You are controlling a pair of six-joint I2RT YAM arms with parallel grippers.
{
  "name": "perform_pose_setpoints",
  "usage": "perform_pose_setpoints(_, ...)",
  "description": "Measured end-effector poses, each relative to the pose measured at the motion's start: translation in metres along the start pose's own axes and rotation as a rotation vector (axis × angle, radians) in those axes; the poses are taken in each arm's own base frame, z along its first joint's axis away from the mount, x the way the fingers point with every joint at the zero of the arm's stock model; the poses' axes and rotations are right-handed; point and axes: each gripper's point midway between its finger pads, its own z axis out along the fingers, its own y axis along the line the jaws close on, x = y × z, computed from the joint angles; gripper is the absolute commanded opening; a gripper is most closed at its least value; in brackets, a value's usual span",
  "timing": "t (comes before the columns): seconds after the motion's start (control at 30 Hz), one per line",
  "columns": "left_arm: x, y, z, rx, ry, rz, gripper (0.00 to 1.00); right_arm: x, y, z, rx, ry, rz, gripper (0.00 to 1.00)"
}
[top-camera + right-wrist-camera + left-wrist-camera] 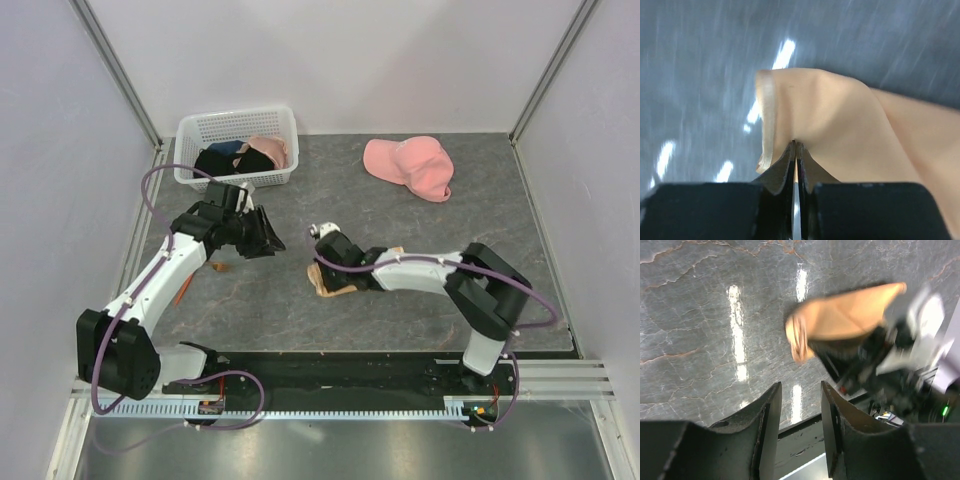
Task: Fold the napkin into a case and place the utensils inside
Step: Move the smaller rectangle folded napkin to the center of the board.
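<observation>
The peach-tan napkin [336,286] lies bunched near the middle of the grey table, partly under my right arm. My right gripper [330,272] is shut on a raised fold of the napkin [850,130], and the cloth puckers at the right gripper's [795,143] tips. My left gripper [262,238] hovers left of the napkin, open, with nothing between its fingers. In the left wrist view the left gripper [800,386] looks toward the napkin [840,320] and the blurred right wrist. Thin brown utensils [217,266] lie beside my left arm, partly hidden by it.
A white basket [283,125] with dark and pink clothes stands at the back left. A pink cap [410,165] lies at the back right. White walls close the table on three sides. The black base rail [340,375] runs along the near edge.
</observation>
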Motion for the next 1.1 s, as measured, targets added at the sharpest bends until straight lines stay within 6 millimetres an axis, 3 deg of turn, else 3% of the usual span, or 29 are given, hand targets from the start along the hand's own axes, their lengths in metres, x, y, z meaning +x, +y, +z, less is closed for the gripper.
perform_pose_setpoints(0.1, -0.002, 0.005, -0.002, -0.014, -0.014, -0.010, 0.48, 0.041, 0.001, -0.036, -0.049, 0.046, -0.045, 0.22)
perform_pose_setpoints(0.13, -0.003, 0.010, -0.002, -0.034, -0.026, -0.016, 0.49, 0.055, -0.005, -0.051, -0.053, 0.064, -0.051, 0.34)
perform_pose_setpoints(0.17, -0.004, 0.016, -0.002, -0.066, -0.040, -0.022, 0.49, 0.062, -0.013, -0.066, -0.047, 0.070, -0.047, 0.38)
perform_pose_setpoints(0.23, -0.006, 0.030, -0.003, -0.133, -0.069, -0.042, 0.51, 0.061, -0.030, -0.089, -0.024, 0.048, -0.010, 0.42)
perform_pose_setpoints(0.3, -0.008, 0.048, -0.002, -0.217, -0.103, -0.072, 0.55, 0.040, -0.047, -0.113, 0.008, -0.034, 0.055, 0.42)
perform_pose_setpoints(0.4, -0.009, 0.074, -0.002, -0.319, -0.128, -0.138, 0.56, 0.020, -0.071, -0.125, 0.068, -0.100, 0.158, 0.41)
perform_pose_setpoints(0.57, -0.018, 0.120, -0.004, -0.418, -0.153, -0.330, 0.56, 0.016, -0.111, -0.110, 0.241, -0.083, 0.262, 0.40)
perform_pose_setpoints(0.7, -0.030, 0.153, -0.017, -0.461, -0.204, -0.462, 0.56, 0.015, -0.127, -0.086, 0.352, -0.033, 0.223, 0.38)
perform_pose_setpoints(0.9, -0.040, 0.188, -0.026, -0.485, -0.226, -0.581, 0.56, 0.002, -0.136, -0.056, 0.399, -0.020, 0.110, 0.37)
perform_pose_setpoints(1.1, -0.042, 0.224, -0.028, -0.546, -0.209, -0.686, 0.56, -0.012, -0.127, -0.025, 0.346, -0.007, 0.029, 0.36)
